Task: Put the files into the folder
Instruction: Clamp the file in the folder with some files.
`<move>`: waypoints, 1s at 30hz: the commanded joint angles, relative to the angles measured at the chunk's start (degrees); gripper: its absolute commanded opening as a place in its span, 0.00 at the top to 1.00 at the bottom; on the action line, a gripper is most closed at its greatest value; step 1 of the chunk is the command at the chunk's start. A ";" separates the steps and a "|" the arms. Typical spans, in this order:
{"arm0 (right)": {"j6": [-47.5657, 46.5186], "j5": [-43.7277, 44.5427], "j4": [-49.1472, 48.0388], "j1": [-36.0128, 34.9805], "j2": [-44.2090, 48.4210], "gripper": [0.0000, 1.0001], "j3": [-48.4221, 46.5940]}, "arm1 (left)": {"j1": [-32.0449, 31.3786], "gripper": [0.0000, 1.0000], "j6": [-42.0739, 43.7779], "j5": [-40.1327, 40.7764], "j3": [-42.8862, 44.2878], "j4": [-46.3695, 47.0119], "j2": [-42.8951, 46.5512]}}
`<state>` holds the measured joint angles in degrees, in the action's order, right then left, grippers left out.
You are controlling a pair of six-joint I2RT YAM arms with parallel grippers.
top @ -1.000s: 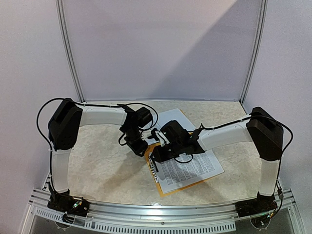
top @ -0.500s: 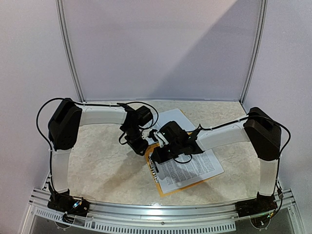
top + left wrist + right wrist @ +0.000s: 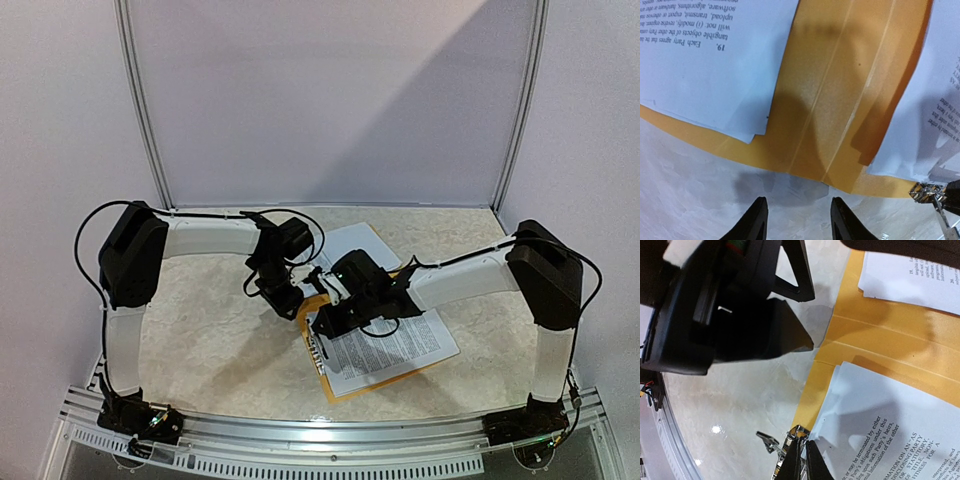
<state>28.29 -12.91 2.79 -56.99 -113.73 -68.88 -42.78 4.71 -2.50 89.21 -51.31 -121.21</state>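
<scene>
The folder lies open on the table with its orange-yellow inside up; its creased spine faces my left gripper. White printed files lie on the near half, and another sheet lies on the far half. My left gripper is open and empty, just above the table at the folder's left edge. My right gripper is shut on the metal clip at the folder's edge, beside the near sheets' corner. In the top view the right gripper sits close beside the left one.
The left gripper's black body hangs very close above the right gripper. A thin metal lever sticks out from the clip over the marble table. White walls with metal rails enclose the back and sides.
My right wrist has shifted and tilted slightly at the folder's left edge. The left arm, folder and sheets have not visibly moved.
</scene>
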 commanded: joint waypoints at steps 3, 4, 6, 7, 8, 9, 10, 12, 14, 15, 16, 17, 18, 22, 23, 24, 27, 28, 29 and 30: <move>1.13 -1.65 0.60 -0.22 2.93 0.95 2.08 | 0.69 0.55 0.21 -0.05 1.32 -0.47 0.04; 1.28 -1.80 0.56 -0.30 3.02 0.95 2.21 | 0.69 0.55 0.29 -0.05 1.32 -0.54 0.07; 1.53 -2.11 0.55 -0.31 3.22 0.95 2.71 | 0.69 0.55 0.28 0.00 1.40 -0.52 0.09; 1.58 -2.24 0.58 -0.37 3.37 0.95 2.83 | 0.69 0.55 0.25 0.04 1.42 -0.47 0.09; 1.72 -2.41 0.47 -0.42 3.49 0.95 3.06 | 0.69 0.55 0.34 0.04 1.41 -0.47 0.09; 1.80 -2.57 0.39 -0.47 3.51 0.95 3.34 | 0.69 0.55 0.30 0.04 1.41 -0.54 0.15; 1.84 -2.72 0.40 -0.54 3.63 0.95 3.52 | 0.69 0.55 0.30 0.04 1.41 -0.56 0.18; 1.85 -3.05 0.38 -0.78 3.61 0.95 3.70 | 0.69 0.55 0.39 0.04 1.41 -0.62 0.16; 2.02 -3.23 0.45 -0.87 3.61 0.95 3.95 | 0.69 0.55 0.39 0.04 1.41 -0.55 0.13; 2.09 -3.34 0.46 -0.87 3.67 0.95 4.10 | 0.69 0.55 0.39 0.04 1.45 -0.65 0.13; 2.16 -3.38 0.46 -0.89 3.75 0.95 4.29 | 0.69 0.55 0.39 0.00 1.41 -0.68 0.16; 2.19 -3.36 0.51 -0.88 4.14 0.95 4.40 | 0.69 0.55 0.39 0.04 1.41 -0.72 0.18; 2.20 -3.07 1.01 -0.84 4.35 0.95 4.47 | 0.69 0.55 0.39 0.04 1.45 -0.71 0.18; 0.83 -1.10 4.16 -0.88 6.58 0.95 4.28 | 0.69 0.55 0.37 -0.28 1.51 -0.75 0.23; 0.20 -0.65 5.06 -0.88 7.18 0.93 4.13 | 0.69 0.55 0.26 -0.38 1.57 -0.80 0.21; -0.32 -0.48 6.06 -0.91 8.25 0.91 3.99 | 0.69 0.55 0.24 -0.63 1.65 -0.92 0.32; -4.21 -1.24 7.60 -0.85 11.62 0.80 4.59 | 0.61 0.55 0.34 -1.15 1.99 -1.27 0.74; -6.18 -1.35 7.33 -0.84 12.80 0.77 5.44 | 0.60 0.55 0.52 -1.29 2.08 -1.36 1.02; -7.87 -1.01 6.69 -0.90 14.58 0.73 6.54 | 0.55 0.55 0.71 -1.36 2.23 -1.52 1.18; -11.44 -0.86 5.63 -0.86 16.10 0.70 8.00 | 0.52 0.55 0.94 -1.50 2.37 -1.68 1.37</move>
<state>25.67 -14.57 7.99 -57.43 -103.98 -64.29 -42.72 4.75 -2.79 90.08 -51.81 -121.21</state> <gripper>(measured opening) 0.254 0.451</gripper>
